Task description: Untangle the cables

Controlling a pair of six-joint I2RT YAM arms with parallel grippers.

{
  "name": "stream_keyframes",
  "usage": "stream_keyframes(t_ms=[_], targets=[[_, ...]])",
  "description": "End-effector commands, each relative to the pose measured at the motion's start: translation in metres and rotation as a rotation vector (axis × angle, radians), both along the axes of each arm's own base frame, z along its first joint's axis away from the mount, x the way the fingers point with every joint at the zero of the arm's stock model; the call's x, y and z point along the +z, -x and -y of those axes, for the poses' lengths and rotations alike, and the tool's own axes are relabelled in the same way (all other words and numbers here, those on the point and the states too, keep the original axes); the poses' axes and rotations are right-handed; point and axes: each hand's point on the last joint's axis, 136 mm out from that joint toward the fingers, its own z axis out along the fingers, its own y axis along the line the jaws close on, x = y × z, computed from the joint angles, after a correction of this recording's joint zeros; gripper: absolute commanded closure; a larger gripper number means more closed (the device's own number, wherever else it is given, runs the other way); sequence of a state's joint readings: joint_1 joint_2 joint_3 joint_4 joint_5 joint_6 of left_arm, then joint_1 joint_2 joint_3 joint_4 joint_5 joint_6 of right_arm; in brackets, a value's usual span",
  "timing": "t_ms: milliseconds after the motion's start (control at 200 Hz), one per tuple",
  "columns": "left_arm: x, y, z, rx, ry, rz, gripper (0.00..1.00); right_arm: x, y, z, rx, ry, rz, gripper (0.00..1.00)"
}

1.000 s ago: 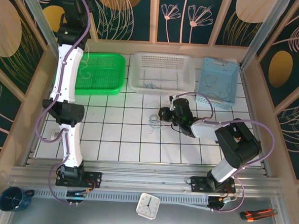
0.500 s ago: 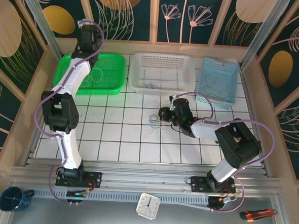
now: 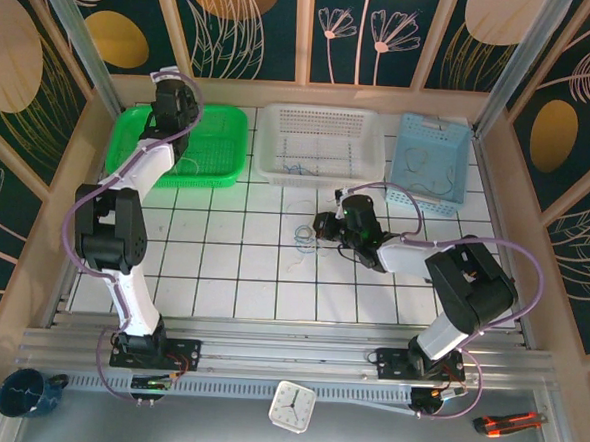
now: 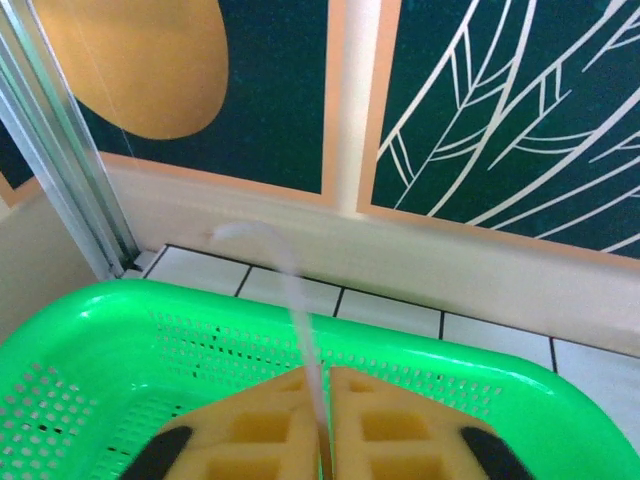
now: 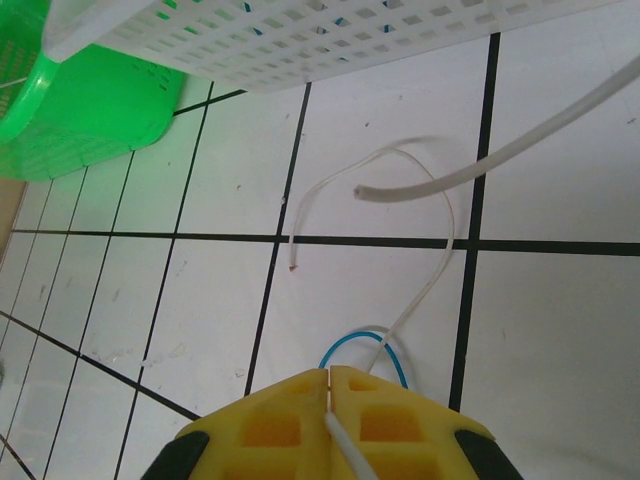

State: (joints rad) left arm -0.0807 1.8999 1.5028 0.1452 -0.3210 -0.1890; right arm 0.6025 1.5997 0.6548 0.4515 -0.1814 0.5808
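In the left wrist view my left gripper (image 4: 322,375) hangs over the far side of the green basket (image 4: 120,330). Its yellow fingers stand almost together on a white cable (image 4: 290,290) that rises out of the narrow gap and curls left. My right gripper (image 5: 330,372) is low over the tiles, shut, with a short white cable piece (image 5: 345,445) in its gap. Just ahead of it lie a blue cable loop (image 5: 355,338) and a thin white cable (image 5: 440,215). From above, my right gripper (image 3: 320,226) sits beside these cables (image 3: 302,233), and my left gripper (image 3: 171,123) is over the green basket.
Three baskets line the back: green basket (image 3: 218,176), white basket (image 3: 323,171) with a blue cable (image 3: 298,168) inside, light blue basket (image 3: 457,161) holding thin cables (image 3: 423,174). A thicker white cable end (image 5: 365,193) hangs in from the right near the right gripper.
The left arm has folded down from high at the back left, bringing its gripper lower, but still well above the green basket. The right arm and the cables by it have not moved.
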Motion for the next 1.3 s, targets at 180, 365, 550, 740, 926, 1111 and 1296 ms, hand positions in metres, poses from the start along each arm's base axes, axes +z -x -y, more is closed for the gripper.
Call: stream_keyframes(t_ms=[180, 365, 550, 740, 926, 1111, 1296], targets=[[-0.029, -0.008, -0.01, 0.008, 0.024, -0.052, 0.24, 0.013, 0.006, 0.002, 0.006, 0.001, 0.049, 1.0], [-0.008, -0.001, -0.007, -0.015, 0.051, -0.025, 0.01, 0.018, 0.009, 0.003, 0.008, -0.004, 0.057, 1.0], [0.017, 0.013, 0.009, -0.096, 0.117, -0.01, 0.01, 0.03, 0.01, 0.003, 0.012, -0.015, 0.077, 0.99], [0.034, 0.04, 0.039, -0.237, 0.268, -0.016, 0.01, 0.045, 0.011, 0.002, 0.032, -0.024, 0.107, 0.99], [0.039, 0.088, 0.075, -0.388, 0.454, -0.007, 0.01, 0.064, 0.013, 0.004, 0.03, -0.039, 0.145, 0.97], [0.029, 0.141, 0.111, -0.484, 0.559, -0.003, 0.01, 0.082, 0.016, 0.008, 0.025, -0.062, 0.181, 0.96], [0.007, 0.185, 0.15, -0.553, 0.631, -0.034, 0.01, 0.081, 0.017, 0.014, 0.026, -0.044, 0.183, 0.88]])
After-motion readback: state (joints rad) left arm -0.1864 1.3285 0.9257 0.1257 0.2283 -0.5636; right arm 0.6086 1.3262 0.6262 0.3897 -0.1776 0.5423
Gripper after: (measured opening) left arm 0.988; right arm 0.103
